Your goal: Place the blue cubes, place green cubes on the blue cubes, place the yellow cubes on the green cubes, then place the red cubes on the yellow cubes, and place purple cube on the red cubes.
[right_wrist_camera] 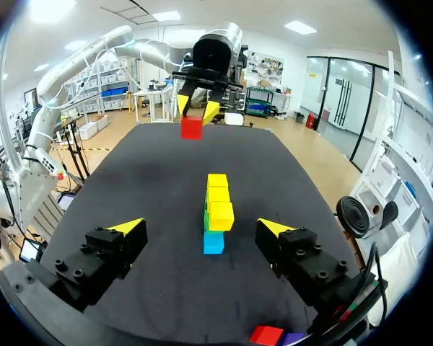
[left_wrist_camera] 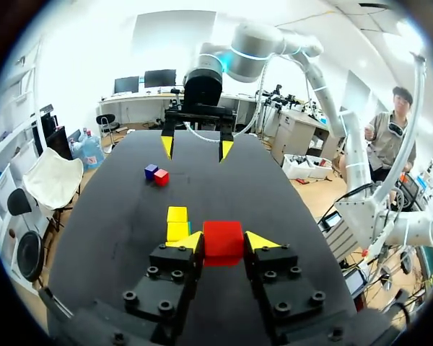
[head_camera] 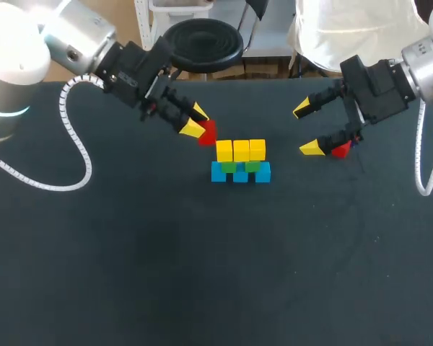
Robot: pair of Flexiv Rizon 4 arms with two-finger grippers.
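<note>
Left claw grips a red cube by the yellow cubes, needs squaring on top; right claw wide

I see the cube stack mid-worktop, three rows high. My left gripper holds a cube just left of its top row. Two loose cubes lie to the right, under my right gripper.

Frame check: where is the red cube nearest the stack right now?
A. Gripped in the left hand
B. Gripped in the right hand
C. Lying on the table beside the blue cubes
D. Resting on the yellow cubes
A: the left hand presses the red cube between its two yellow tips, off the table and beside the yellow cubes. The right hand is open.
</note>
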